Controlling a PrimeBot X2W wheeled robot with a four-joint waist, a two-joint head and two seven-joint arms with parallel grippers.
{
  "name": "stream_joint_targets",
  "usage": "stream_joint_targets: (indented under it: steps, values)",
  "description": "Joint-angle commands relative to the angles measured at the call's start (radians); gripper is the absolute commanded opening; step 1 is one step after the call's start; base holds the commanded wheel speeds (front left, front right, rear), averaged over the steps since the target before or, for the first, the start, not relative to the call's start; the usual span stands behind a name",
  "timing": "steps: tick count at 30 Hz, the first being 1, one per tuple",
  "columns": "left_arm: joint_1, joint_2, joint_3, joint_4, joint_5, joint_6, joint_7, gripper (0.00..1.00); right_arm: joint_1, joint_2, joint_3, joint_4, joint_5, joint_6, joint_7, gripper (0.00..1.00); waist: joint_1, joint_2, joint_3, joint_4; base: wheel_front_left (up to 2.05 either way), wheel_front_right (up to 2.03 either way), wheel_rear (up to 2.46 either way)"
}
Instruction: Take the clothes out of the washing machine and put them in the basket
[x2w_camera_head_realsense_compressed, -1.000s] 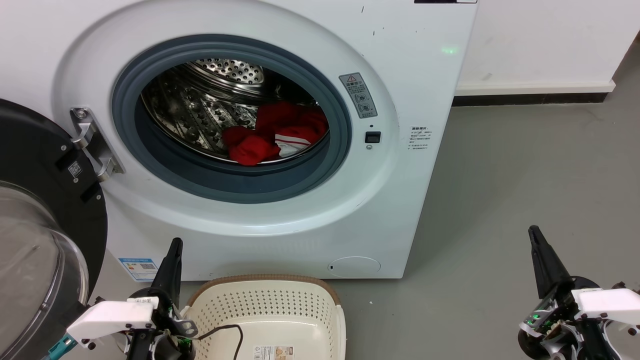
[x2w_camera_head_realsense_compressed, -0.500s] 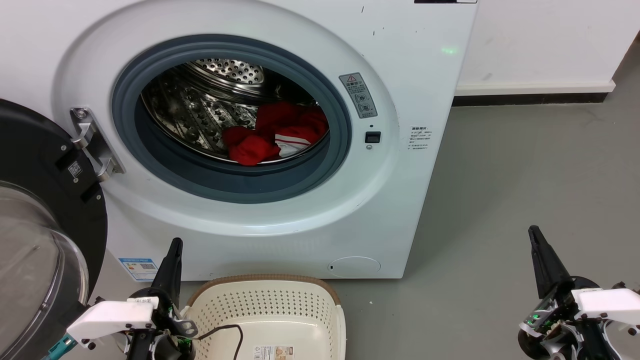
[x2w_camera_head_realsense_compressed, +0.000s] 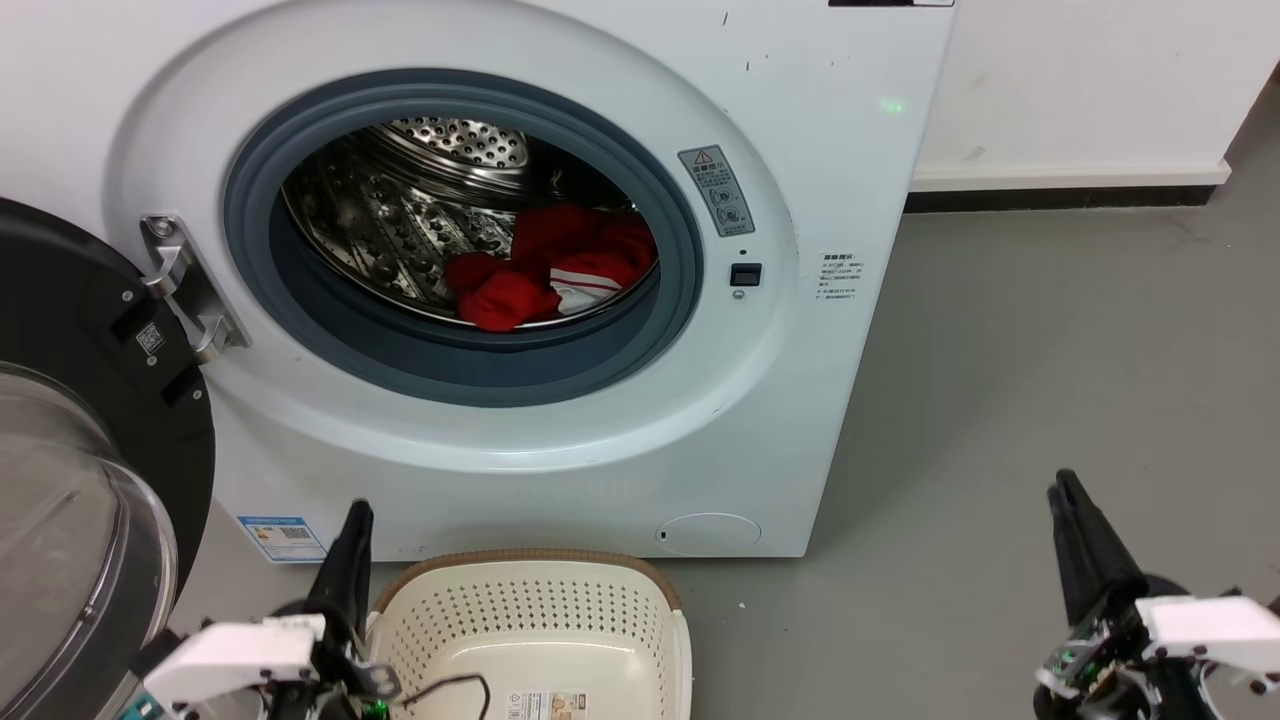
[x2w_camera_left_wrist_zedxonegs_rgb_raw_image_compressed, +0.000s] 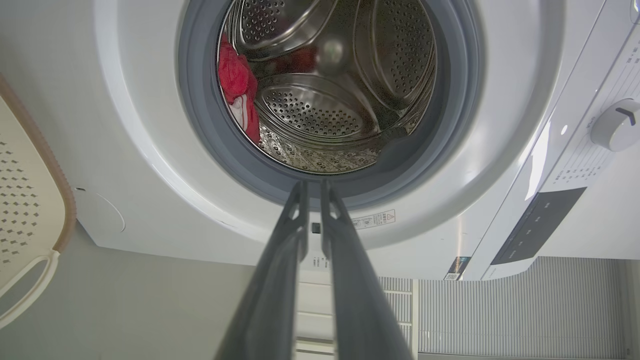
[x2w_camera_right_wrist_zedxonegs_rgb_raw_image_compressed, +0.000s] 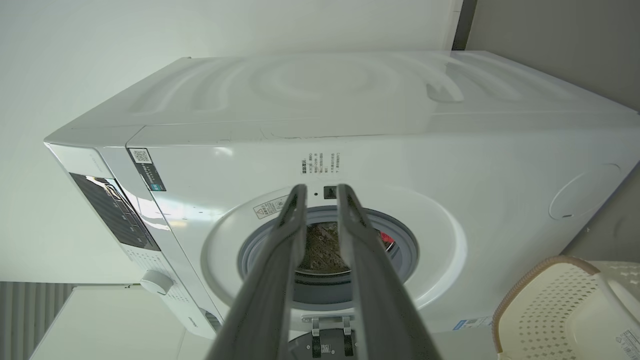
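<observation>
The red clothes (x2w_camera_head_realsense_compressed: 540, 265) with a white striped part lie in the steel drum of the white washing machine (x2w_camera_head_realsense_compressed: 820, 170), toward the porthole's right side. They also show in the left wrist view as clothes (x2w_camera_left_wrist_zedxonegs_rgb_raw_image_compressed: 235, 80) and as a sliver of clothes (x2w_camera_right_wrist_zedxonegs_rgb_raw_image_compressed: 386, 237) in the right wrist view. The cream basket (x2w_camera_head_realsense_compressed: 530, 557) stands on the floor before the machine. My left gripper (x2w_camera_head_realsense_compressed: 357, 510) is barely open and empty, just left of the basket, its tips (x2w_camera_left_wrist_zedxonegs_rgb_raw_image_compressed: 312, 185) aimed at the porthole. My right gripper (x2w_camera_head_realsense_compressed: 1058, 482) hovers over the floor at the right, slightly open and empty, and its gripper tips (x2w_camera_right_wrist_zedxonegs_rgb_raw_image_compressed: 320, 187) point at the machine.
The black-framed glass door (x2w_camera_head_realsense_compressed: 60, 300) hangs wide open at the left, close to my left arm. Grey floor (x2w_camera_head_realsense_compressed: 1050, 330) stretches to the right of the machine, up to a white wall with a dark skirting (x2w_camera_head_realsense_compressed: 1060, 195).
Both grippers have dropped a little lower in the head view. The right gripper's fingers have parted slightly. The clothes and basket have not moved.
</observation>
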Motion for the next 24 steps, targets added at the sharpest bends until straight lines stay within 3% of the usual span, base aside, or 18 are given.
stream_joint_targets:
  steps: [1,8,24]
  values:
    - [0.004,0.000,-0.002,-0.001,0.002,0.000,-0.004,1.00,0.004,0.000,0.000,0.002,-0.002,0.000,-0.004,1.00,0.0000,0.0000,0.000,0.000,0.00,0.00,0.00]
    - [0.012,0.000,0.005,-0.024,0.066,0.000,-0.036,1.00,0.014,0.000,-0.009,-0.010,-0.060,0.000,-0.036,1.00,0.0000,0.0000,0.001,0.000,0.00,0.00,0.00]
    - [0.034,0.001,-0.035,-0.125,0.440,0.070,-0.109,1.00,0.056,0.000,0.011,-0.135,-0.508,0.000,-0.110,1.00,0.0000,0.0000,0.007,0.000,0.00,0.00,0.00]
